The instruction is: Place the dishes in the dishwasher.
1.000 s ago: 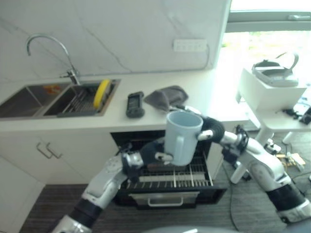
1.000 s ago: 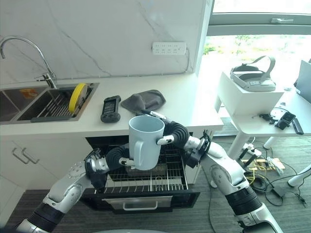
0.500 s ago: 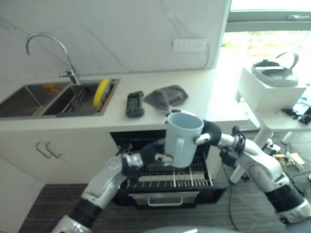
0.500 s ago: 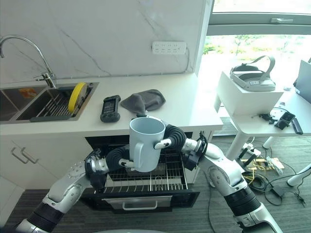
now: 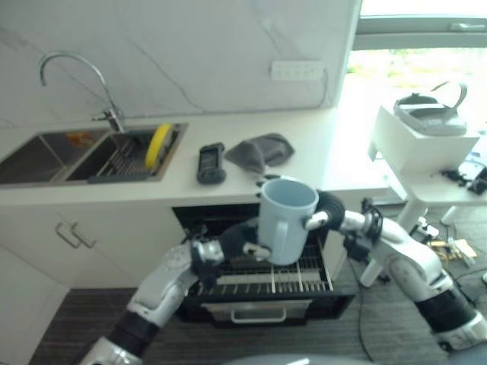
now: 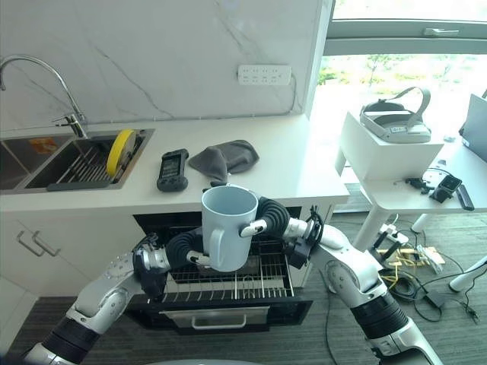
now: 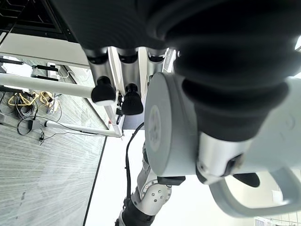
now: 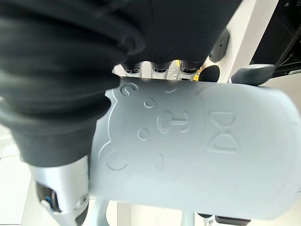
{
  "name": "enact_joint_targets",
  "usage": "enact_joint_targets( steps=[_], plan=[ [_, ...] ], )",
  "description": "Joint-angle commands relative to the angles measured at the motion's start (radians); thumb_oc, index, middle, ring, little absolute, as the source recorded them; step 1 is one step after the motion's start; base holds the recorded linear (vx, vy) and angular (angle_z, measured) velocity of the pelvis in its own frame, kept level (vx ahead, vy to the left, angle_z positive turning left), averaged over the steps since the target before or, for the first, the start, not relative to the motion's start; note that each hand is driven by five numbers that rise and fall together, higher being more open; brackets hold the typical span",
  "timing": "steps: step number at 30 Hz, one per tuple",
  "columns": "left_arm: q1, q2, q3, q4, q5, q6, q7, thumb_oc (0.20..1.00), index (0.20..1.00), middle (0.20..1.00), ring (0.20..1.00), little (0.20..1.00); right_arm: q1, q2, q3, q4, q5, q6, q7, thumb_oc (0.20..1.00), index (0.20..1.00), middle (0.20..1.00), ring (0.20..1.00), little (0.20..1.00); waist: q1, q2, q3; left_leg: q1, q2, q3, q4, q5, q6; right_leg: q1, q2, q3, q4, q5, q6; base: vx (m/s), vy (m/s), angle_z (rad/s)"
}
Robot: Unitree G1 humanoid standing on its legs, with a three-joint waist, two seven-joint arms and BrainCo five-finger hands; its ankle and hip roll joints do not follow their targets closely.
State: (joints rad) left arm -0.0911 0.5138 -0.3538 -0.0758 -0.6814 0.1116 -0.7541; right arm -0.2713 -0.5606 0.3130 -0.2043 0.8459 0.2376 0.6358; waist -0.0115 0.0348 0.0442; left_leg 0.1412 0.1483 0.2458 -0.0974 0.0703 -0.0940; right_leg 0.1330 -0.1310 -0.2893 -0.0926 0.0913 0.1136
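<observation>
A light blue mug [image 5: 285, 220] stands upright in the air between both hands, above the pulled-out dishwasher rack [image 5: 304, 275]. My left hand [image 5: 240, 237] comes from the lower left and pinches the mug low on its side, the thumb by the handle. My right hand [image 5: 329, 207] comes from the right and is open round the upper wall. In the right wrist view the mug [image 8: 197, 165] lies against the palm, with fingertips [image 8: 160, 69] past it. The left wrist view shows the mug's base [image 7: 171, 136] beside my fingers [image 7: 103, 87].
The counter [image 5: 319, 163] above the dishwasher carries a black handset [image 5: 211, 163] and a grey cloth [image 5: 259, 152]. A yellow plate [image 5: 158, 144] stands in the sink's drying rack beneath the tap [image 5: 76, 72]. A white side table [image 5: 426, 144] with a headset stands at the right.
The mug has barely moved. The right forearm has dropped somewhat. My left hand keeps its hold; my right is still open.
</observation>
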Motion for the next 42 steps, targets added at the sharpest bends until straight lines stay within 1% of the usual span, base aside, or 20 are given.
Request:
enact_joint_targets(
  steps=[1,8,11,12,13,14,18,22,25,27,28,31,38,39,40,41,42],
  plan=[
    [-0.096,0.039,-0.016,-0.019,-0.001,-0.037,-0.009,0.2,0.2,0.2,0.2,0.2,-0.131,0.017,0.018,-0.055,0.061,-0.012,0.048,1.0,1.0,1.0,1.0,1.0,0.015,-0.046,0.005,0.038,0.021,-0.026,0.01,-0.093,0.003,0.025,-0.051,0.024,0.005,-0.063,0.056,0.0,0.0,0.0],
    [-0.099,0.04,-0.023,-0.013,0.002,-0.037,-0.021,0.2,0.2,0.2,0.2,0.2,-0.137,0.014,0.031,-0.052,0.047,-0.002,0.08,1.0,1.0,1.0,1.0,1.0,0.015,-0.047,0.005,0.04,0.021,-0.027,0.01,-0.093,0.002,0.026,-0.051,0.024,0.005,-0.062,0.056,0.0,0.0,0.0],
    [-0.1,0.044,-0.026,-0.013,0.003,-0.038,-0.027,0.2,0.2,0.2,0.2,0.2,-0.143,0.011,0.035,-0.058,0.052,-0.002,0.069,1.0,1.0,1.0,1.0,1.0,0.016,-0.047,0.006,0.039,0.02,-0.026,0.01,-0.094,0.003,0.024,-0.05,0.024,0.005,-0.061,0.056,0.0,0.0,0.0],
    [-0.1,0.047,-0.024,-0.013,0.001,-0.036,-0.03,0.2,0.2,0.2,0.2,0.2,-0.144,0.011,0.034,-0.053,0.049,-0.006,0.075,0.922,0.922,0.922,0.922,0.922,0.015,-0.047,0.005,0.039,0.02,-0.026,0.01,-0.093,0.003,0.024,-0.05,0.024,0.005,-0.06,0.056,0.0,0.0,0.0],
    [-0.1,0.048,-0.024,-0.012,-0.001,-0.036,-0.034,0.2,0.2,0.2,0.2,0.2,-0.145,0.009,0.033,-0.052,0.047,-0.012,0.074,0.391,0.391,0.391,0.391,0.391,0.015,-0.047,0.005,0.04,0.02,-0.025,0.01,-0.093,0.003,0.025,-0.05,0.024,0.005,-0.06,0.056,0.0,0.0,0.0],
    [-0.099,0.046,-0.023,-0.014,0.001,-0.033,-0.033,0.2,0.2,0.2,0.2,0.2,-0.145,0.01,0.033,-0.054,0.045,-0.019,0.068,0.2,0.2,0.2,0.2,0.2,0.015,-0.047,0.005,0.04,0.02,-0.025,0.01,-0.093,0.002,0.024,-0.05,0.024,0.005,-0.061,0.056,0.0,0.0,0.0],
    [-0.096,0.044,-0.023,-0.013,0.0,-0.034,-0.034,0.2,0.2,0.2,0.2,0.2,-0.149,0.015,0.026,-0.053,0.036,-0.047,0.077,0.2,0.2,0.2,0.2,0.2,0.012,-0.045,0.005,0.04,0.019,-0.023,0.01,-0.094,0.004,0.023,-0.048,0.029,0.005,-0.061,0.055,0.0,0.0,0.0],
    [-0.085,0.04,-0.013,-0.022,0.0,-0.03,-0.036,0.2,0.2,0.2,0.2,0.2,-0.14,0.019,0.018,-0.069,0.024,-0.071,0.061,0.2,0.2,0.2,0.2,0.2,0.012,-0.043,0.006,0.041,0.018,-0.019,0.01,-0.095,0.005,0.022,-0.048,0.031,0.005,-0.061,0.055,0.0,0.0,0.0],
    [-0.085,0.039,-0.014,-0.016,-0.002,-0.035,-0.034,0.2,0.2,0.2,0.2,0.2,-0.14,0.022,0.018,-0.06,0.019,-0.106,0.07,0.2,0.2,0.2,0.2,0.2,0.015,-0.043,0.004,0.04,0.017,-0.02,0.01,-0.096,0.005,0.021,-0.049,0.029,0.005,-0.062,0.056,0.0,0.0,0.0],
    [-0.085,0.039,-0.011,-0.016,-0.002,-0.035,-0.035,0.2,0.2,0.2,0.2,0.2,-0.142,0.021,0.014,-0.06,0.013,-0.113,0.064,0.2,0.2,0.2,0.2,0.2,0.015,-0.043,0.005,0.04,0.017,-0.021,0.01,-0.095,0.006,0.021,-0.049,0.029,0.005,-0.061,0.056,0.0,0.0,0.0],
    [-0.082,0.038,-0.005,-0.016,-0.004,-0.036,-0.035,0.2,0.2,0.2,0.2,0.2,-0.134,0.022,0.01,-0.056,-0.005,-0.131,0.058,0.2,0.2,0.2,0.2,0.2,0.015,-0.042,0.005,0.04,0.017,-0.021,0.01,-0.095,0.006,0.021,-0.05,0.027,0.005,-0.061,0.056,0.0,0.0,0.0],
    [-0.076,0.034,0.004,-0.015,-0.006,-0.036,-0.026,0.2,0.2,0.2,0.2,0.2,-0.132,0.023,0.004,-0.047,-0.014,-0.151,0.046,0.2,0.2,0.2,0.2,0.2,0.019,-0.041,0.006,0.041,0.018,-0.017,0.01,-0.095,0.005,0.021,-0.05,0.019,0.005,-0.06,0.056,0.0,0.0,0.0],
    [-0.041,0.003,0.058,0.006,-0.043,-0.024,0.08,0.2,0.2,0.2,0.2,0.2,-0.097,0.041,-0.042,-0.021,-0.034,-0.199,-0.015,0.2,0.2,0.2,0.2,0.2,0.025,-0.04,0.007,0.038,0.018,-0.015,0.01,-0.094,0.004,0.019,-0.049,0.008,0.005,-0.061,0.053,0.0,0.0,0.0],
    [-0.017,-0.012,0.087,0.005,-0.038,-0.028,0.108,0.548,0.548,0.548,0.548,0.548,-0.071,0.051,-0.065,-0.019,-0.058,-0.212,-0.027,0.2,0.2,0.2,0.2,0.2,0.028,-0.039,0.01,0.037,0.018,-0.017,0.01,-0.093,0.005,0.019,-0.05,0.006,0.005,-0.061,0.051,0.0,0.0,0.0],
    [-0.015,-0.013,0.089,0.004,-0.038,-0.028,0.111,0.589,0.589,0.589,0.589,0.589,-0.069,0.052,-0.066,-0.02,-0.059,-0.212,-0.028,0.2,0.2,0.2,0.2,0.2,0.028,-0.039,0.01,0.037,0.018,-0.018,0.01,-0.093,0.005,0.019,-0.05,0.005,0.005,-0.061,0.051,0.0,0.0,0.0],
    [-0.004,-0.013,0.113,0.006,-0.045,-0.031,0.142,1.0,1.0,1.0,1.0,1.0,-0.054,0.048,-0.083,-0.016,-0.066,-0.225,-0.038,0.2,0.2,0.2,0.2,0.2,0.031,-0.04,0.012,0.035,0.018,-0.02,0.01,-0.092,0.004,0.019,-0.05,0.003,0.005,-0.061,0.051,0.0,0.0,0.0],
    [0.0,-0.015,0.123,0.012,-0.047,-0.035,0.148,1.0,1.0,1.0,1.0,1.0,-0.046,0.047,-0.091,-0.015,-0.068,-0.229,-0.041,0.2,0.2,0.2,0.2,0.2,0.032,-0.04,0.012,0.035,0.018,-0.02,0.01,-0.092,0.004,0.019,-0.05,0.001,0.005,-0.061,0.051,0.0,0.0,0.0]
  ],
)
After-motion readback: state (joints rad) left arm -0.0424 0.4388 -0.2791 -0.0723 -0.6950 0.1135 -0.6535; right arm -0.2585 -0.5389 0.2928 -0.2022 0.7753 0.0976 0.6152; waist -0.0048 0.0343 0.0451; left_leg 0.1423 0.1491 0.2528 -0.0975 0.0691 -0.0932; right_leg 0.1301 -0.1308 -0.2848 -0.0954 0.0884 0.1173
